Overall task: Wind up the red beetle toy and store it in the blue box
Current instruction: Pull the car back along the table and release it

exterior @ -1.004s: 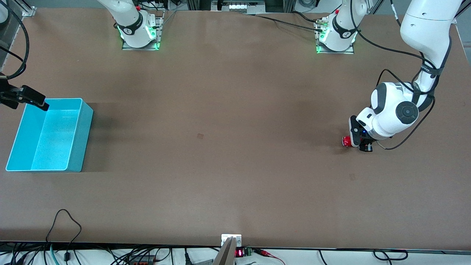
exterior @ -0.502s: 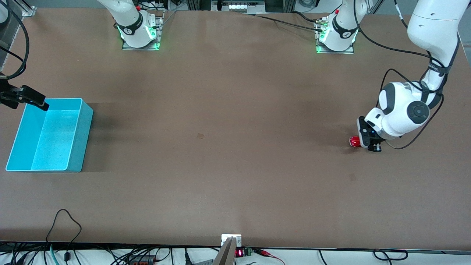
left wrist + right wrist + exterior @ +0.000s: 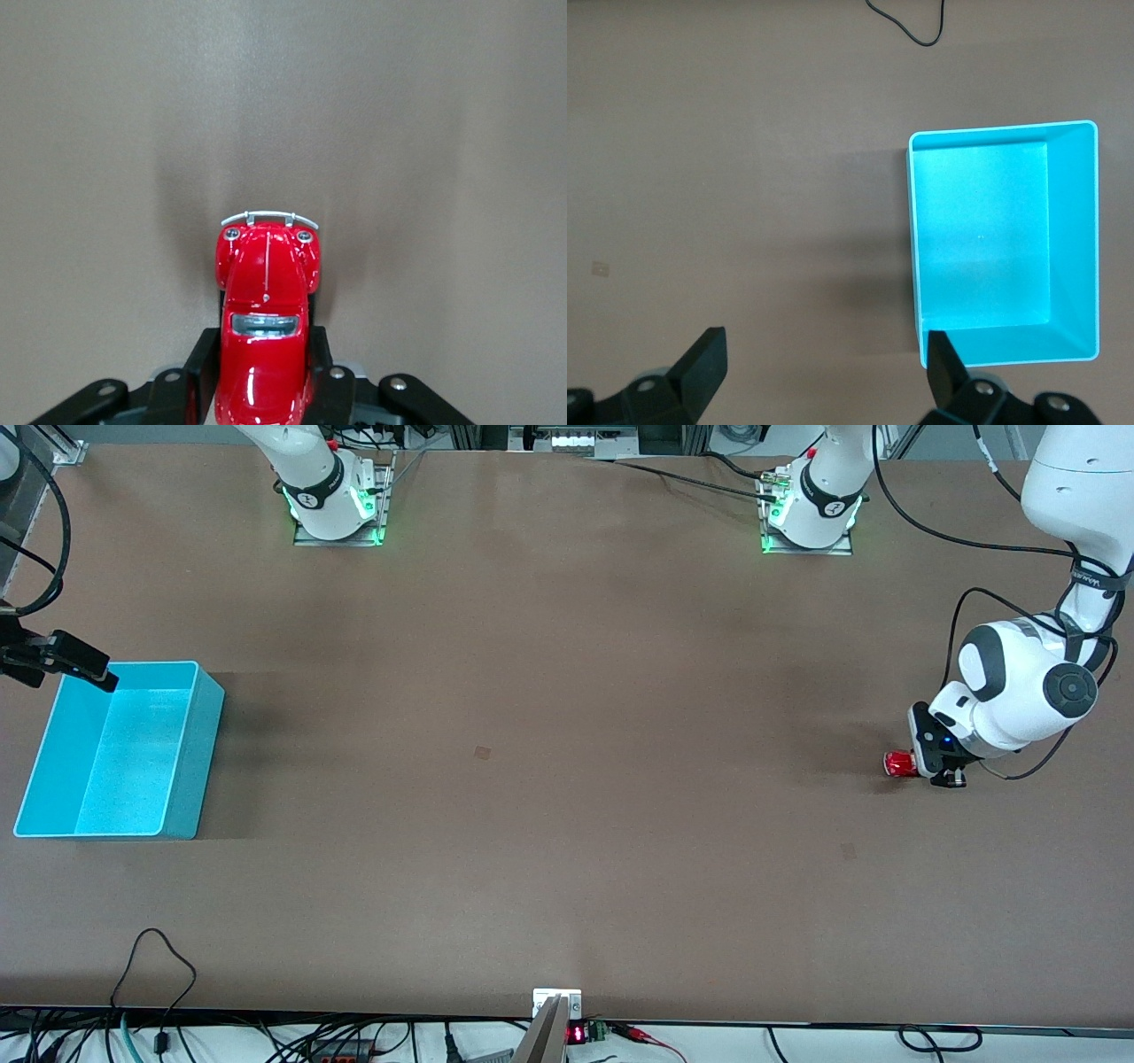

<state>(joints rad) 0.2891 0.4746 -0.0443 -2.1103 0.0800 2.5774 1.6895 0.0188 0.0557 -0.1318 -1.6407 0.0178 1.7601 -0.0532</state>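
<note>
Winding step, by the look of it: left gripper (image 3: 921,766) is clamped on the beetle (image 3: 898,764), low at the table (image 3: 567,824) near the left arm's end, toy likely rolling on its wheels. Next it needs a lift or a release aimed at the box (image 3: 190,779), well apart at the right arm's end. Right gripper (image 3: 824,367) hangs spread wide over the box edge, waiting. Wheels hidden, contact with the table unclear.

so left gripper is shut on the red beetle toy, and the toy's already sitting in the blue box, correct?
Not quite. The left gripper is shut on the red beetle toy, but the toy is down at the table at the left arm's end, not in the blue box, which stands empty at the right arm's end. The front view shows it.
</note>
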